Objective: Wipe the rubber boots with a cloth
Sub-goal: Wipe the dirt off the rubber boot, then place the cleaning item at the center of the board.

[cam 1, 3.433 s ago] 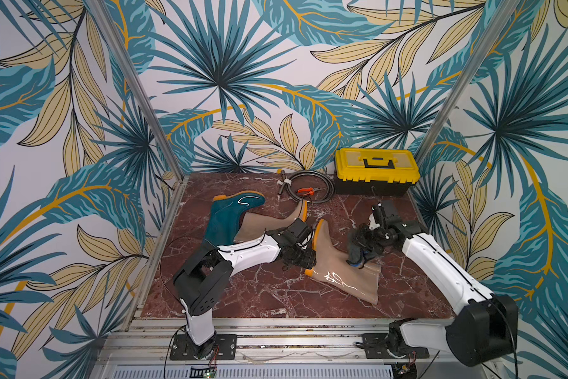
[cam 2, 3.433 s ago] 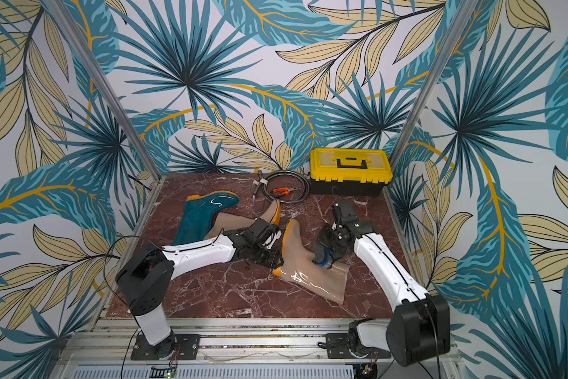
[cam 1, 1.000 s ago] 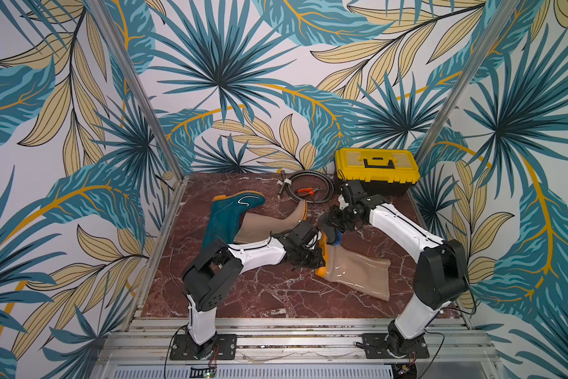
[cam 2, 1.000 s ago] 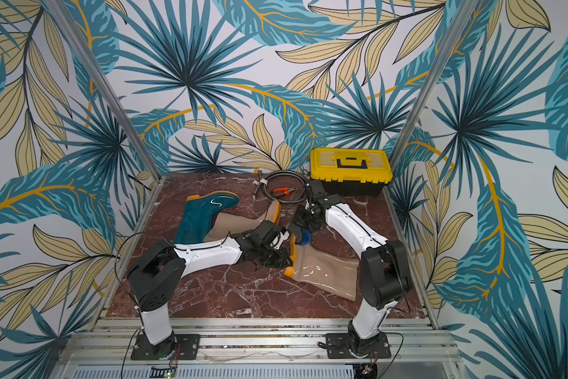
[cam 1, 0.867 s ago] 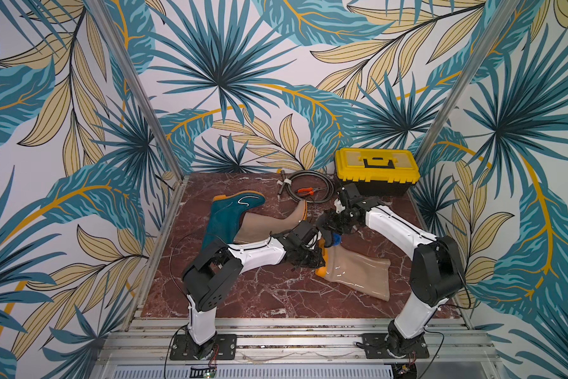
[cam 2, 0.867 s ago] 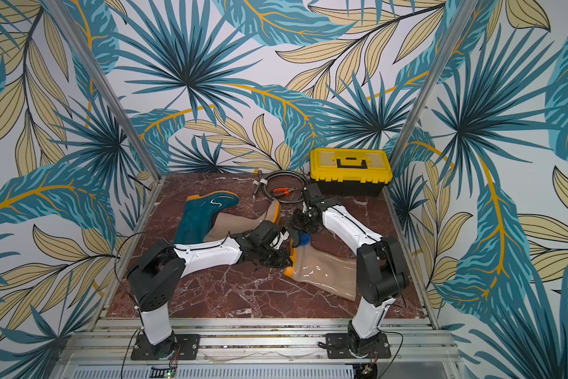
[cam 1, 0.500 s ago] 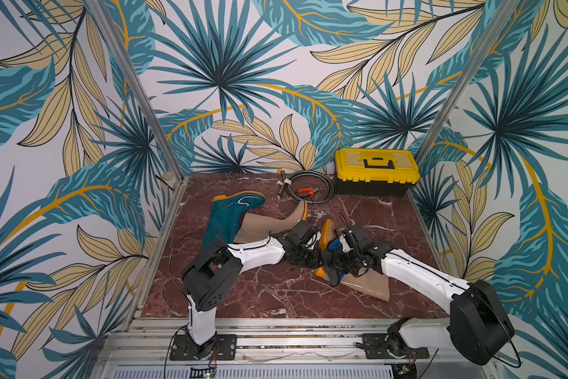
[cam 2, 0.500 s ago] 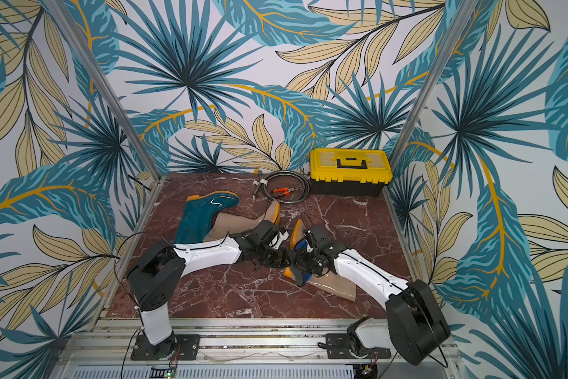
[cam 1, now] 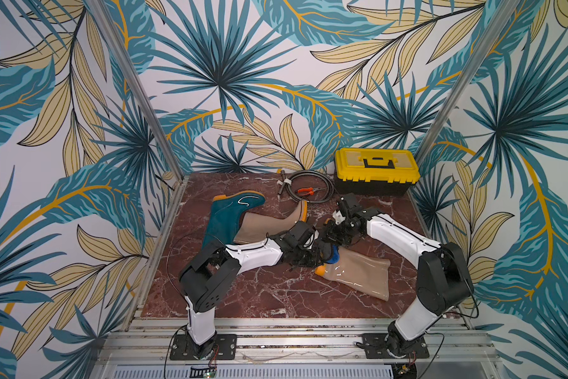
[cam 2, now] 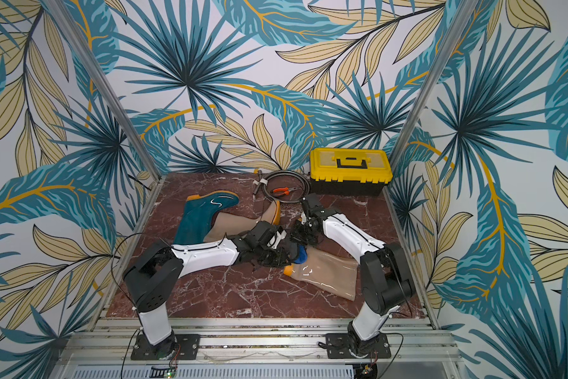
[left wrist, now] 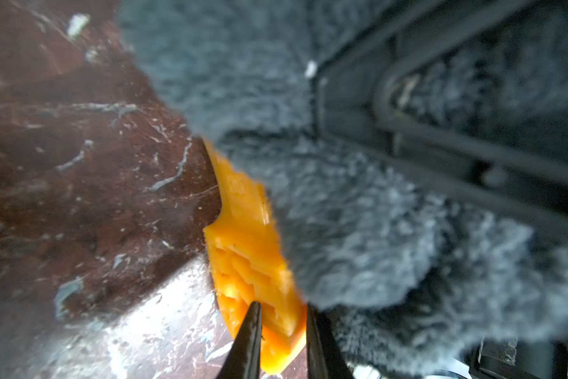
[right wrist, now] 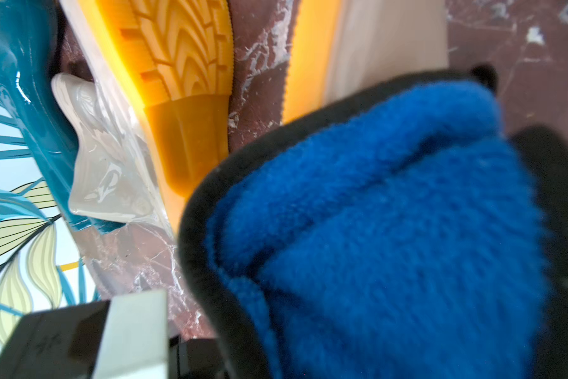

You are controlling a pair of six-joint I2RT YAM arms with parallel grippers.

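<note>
A beige rubber boot [cam 1: 358, 274] lies on its side at the front right, its orange sole [left wrist: 246, 236] turned towards my left gripper [left wrist: 282, 315], which is shut on the sole's edge. The blue cloth [cam 1: 334, 259] sits bunched on this boot's foot, and my right gripper [cam 1: 330, 244] is shut on it from the far side. In the right wrist view the cloth [right wrist: 391, 229] hides the fingers. A dark teal boot [cam 1: 231, 216] lies at the back left, partly over another beige boot [cam 1: 269, 221].
A yellow and black toolbox [cam 1: 376, 172] stands at the back right. Next to it lies a coiled cable [cam 1: 308, 190] with orange-handled pliers [cam 1: 304, 191]. Patterned walls close in the marble tabletop [cam 1: 259, 292] on three sides.
My right arm has come left and down from over the shaft to reach the beige boot's foot from the far side, cloth still in it. That boot's foot has shifted slightly to the right. The left arm barely moved.
</note>
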